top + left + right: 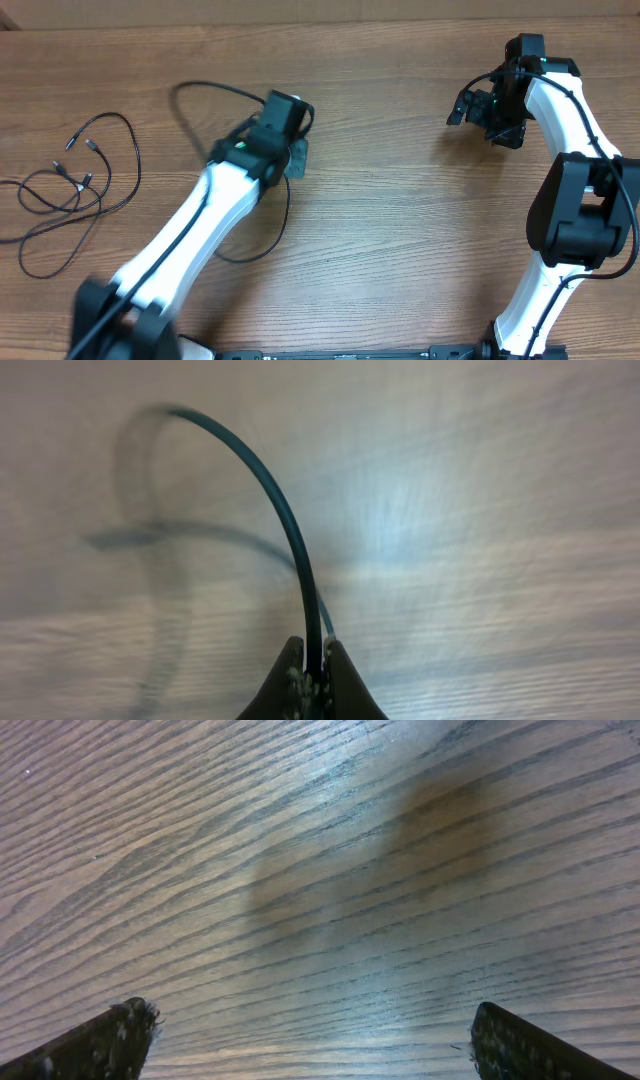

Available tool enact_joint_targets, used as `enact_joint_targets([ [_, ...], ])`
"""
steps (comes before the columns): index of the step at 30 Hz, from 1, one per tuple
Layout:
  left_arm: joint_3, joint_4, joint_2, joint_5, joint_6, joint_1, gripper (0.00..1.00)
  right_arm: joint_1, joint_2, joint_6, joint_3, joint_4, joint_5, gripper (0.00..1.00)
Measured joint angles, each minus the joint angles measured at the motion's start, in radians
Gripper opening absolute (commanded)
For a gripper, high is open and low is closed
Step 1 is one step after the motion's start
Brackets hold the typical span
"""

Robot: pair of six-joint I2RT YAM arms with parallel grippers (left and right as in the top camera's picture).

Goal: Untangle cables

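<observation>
Near the middle of the table point(400, 220), the left tool point(312, 660) is clamped on one cable point(285, 510), likely to pull it away from the tangled cables point(75, 190) at far left. The right tool point(310, 1020) hangs with jaws apart.

Table point(400, 230): brown wood-grain top, filled nearly the whole overhead view. Paler tan strip point(300, 8) ran along its far edge. Soft glare showed on grain.

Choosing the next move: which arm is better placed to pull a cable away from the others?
Left. The left gripper is shut on a cable, nearer the other cables; the right gripper hangs open over bare table, far away.
</observation>
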Motion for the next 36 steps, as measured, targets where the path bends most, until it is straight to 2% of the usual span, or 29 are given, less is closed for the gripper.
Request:
enact_joint_targets([
  [5,0.019,-0.042,-0.153,-0.043,-0.005,0.0,0.05,0.0,0.0,0.0,0.0,0.0,0.0,1.0],
  [11,0.017,-0.269,-0.159,0.023,-0.031,0.0,0.04,0.0,0.0,0.0,0.0,0.0,0.0,1.0],
  [21,-0.072,-0.446,0.014,0.186,-0.061,0.0,0.04,0.0,0.0,0.0,0.0,-0.001,0.0,1.0],
  [29,-0.111,-0.526,0.199,0.2,-0.061,0.0,0.04,0.0,0.0,0.0,0.0,0.0,0.0,1.0],
  [36,-0.114,-0.615,0.291,0.139,-0.089,0.014,0.07,0.0,0.0,0.0,0.0,0.0,0.0,1.0],
])
